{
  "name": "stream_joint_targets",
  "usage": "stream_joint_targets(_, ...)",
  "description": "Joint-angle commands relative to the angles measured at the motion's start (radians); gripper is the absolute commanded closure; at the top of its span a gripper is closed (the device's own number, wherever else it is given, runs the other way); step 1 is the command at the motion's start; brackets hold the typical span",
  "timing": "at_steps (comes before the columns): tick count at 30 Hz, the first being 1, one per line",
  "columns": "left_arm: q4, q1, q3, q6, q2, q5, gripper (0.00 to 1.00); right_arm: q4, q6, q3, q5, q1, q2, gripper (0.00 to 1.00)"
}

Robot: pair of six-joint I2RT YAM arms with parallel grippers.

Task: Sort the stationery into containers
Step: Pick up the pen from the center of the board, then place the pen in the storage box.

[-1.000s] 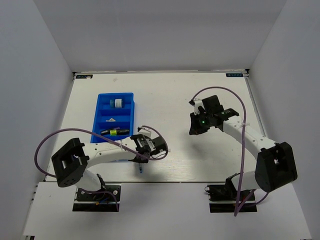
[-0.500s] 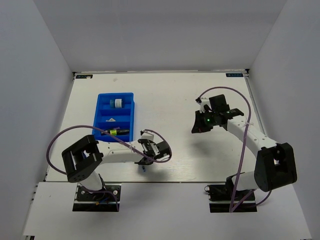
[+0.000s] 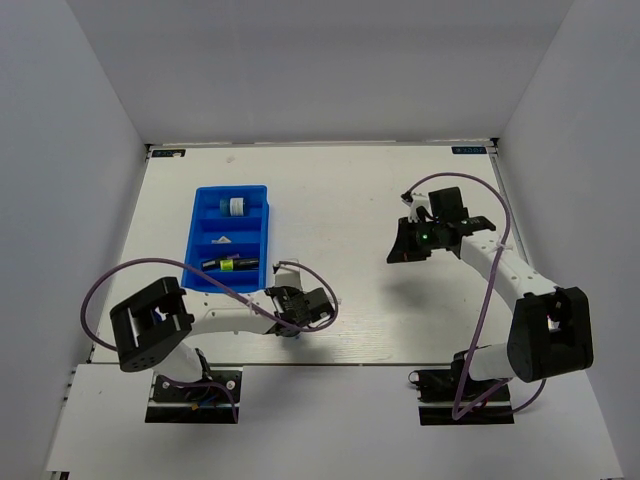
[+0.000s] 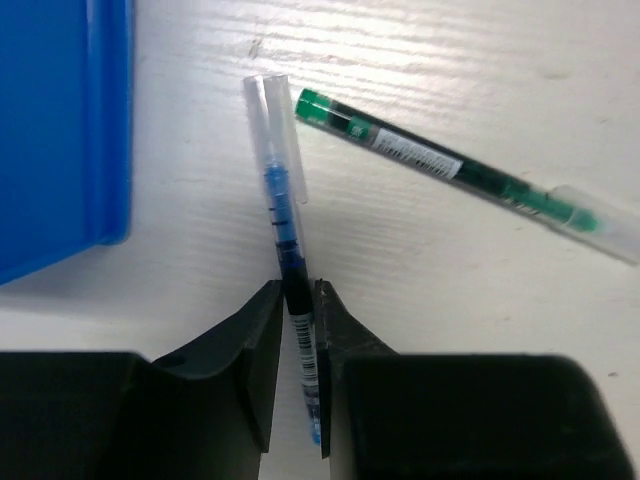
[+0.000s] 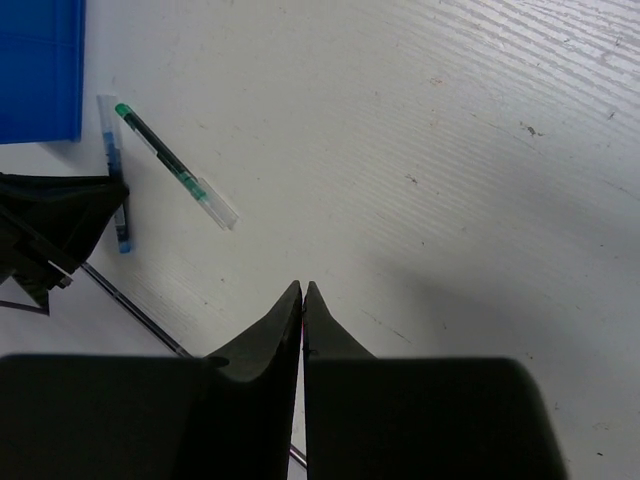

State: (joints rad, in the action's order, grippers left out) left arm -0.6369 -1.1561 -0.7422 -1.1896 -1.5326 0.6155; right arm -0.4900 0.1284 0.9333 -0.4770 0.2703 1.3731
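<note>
A thin blue pen [image 4: 285, 230] lies on the white table, and my left gripper [image 4: 299, 295] is shut on its dark lower part, one finger on each side. A green pen [image 4: 450, 170] lies slanted just to the right, its capless end almost touching the blue pen's clear cap. The blue tray [image 3: 196, 215] stands close by at upper left, and its corner [image 4: 60, 120] shows in the left wrist view. It holds a blue-white pot [image 3: 236, 206], a pale piece [image 3: 222, 240] and a highlighter [image 3: 232, 264]. My right gripper [image 5: 302, 290] hovers shut and empty to the right [image 3: 397, 252].
From the right wrist view both pens [image 5: 170, 165] and the left gripper [image 5: 50, 220] sit far left beside the tray corner [image 5: 40, 70]. A purple cable [image 3: 300, 268] loops over the left arm. The table's near edge runs just below the left gripper.
My left gripper's jaws have narrowed onto the blue pen and the arm has settled lower near the table's front. My right gripper has drifted a little to the right.
</note>
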Motion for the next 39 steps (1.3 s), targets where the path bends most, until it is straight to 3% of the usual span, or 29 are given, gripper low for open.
stream_joint_targets(1,0.144,-0.011,0.112,-0.105,-0.132,-0.209,0.71,0.025,0.013,-0.011,-0.047,-0.016,-0.029,0.96)
stream_joint_targets(6,0.192,-0.030,0.109,-0.134,-0.170,-0.234,0.78,0.025,0.016,-0.013,-0.067,-0.029,-0.029,0.95)
stream_joint_targets(10,0.159,-0.043,0.058,-0.116,-0.210,-0.238,1.00,0.027,0.017,-0.014,-0.083,-0.048,-0.034,0.95)
stream_joint_targets(15,0.042,-0.071,-0.022,-0.076,-0.158,-0.148,1.00,0.024,0.016,-0.019,-0.101,-0.052,-0.032,0.95)
stream_joint_targets(23,-0.320,-0.077,-0.210,0.088,0.121,0.078,1.00,0.018,0.005,-0.017,-0.144,-0.066,-0.031,0.87)
stream_joint_targets(28,-0.438,0.025,-0.275,0.420,0.244,0.032,1.00,0.014,-0.003,-0.014,-0.163,-0.069,-0.028,0.85)
stream_joint_targets(31,-0.438,0.162,-0.264,0.661,0.379,-0.055,1.00,0.013,-0.004,-0.011,-0.172,-0.074,-0.031,0.84)
stream_joint_targets(33,-0.397,0.229,-0.231,0.731,0.467,-0.089,1.00,0.013,-0.004,-0.010,-0.175,-0.077,-0.032,0.84)
stream_joint_targets(34,-0.379,0.266,-0.211,0.840,0.494,-0.108,1.00,0.008,-0.001,-0.010,-0.175,-0.075,-0.032,0.84)
stream_joint_targets(39,-0.233,0.488,-0.137,1.109,0.603,-0.310,1.00,0.010,0.001,-0.005,-0.187,-0.079,-0.026,0.83)
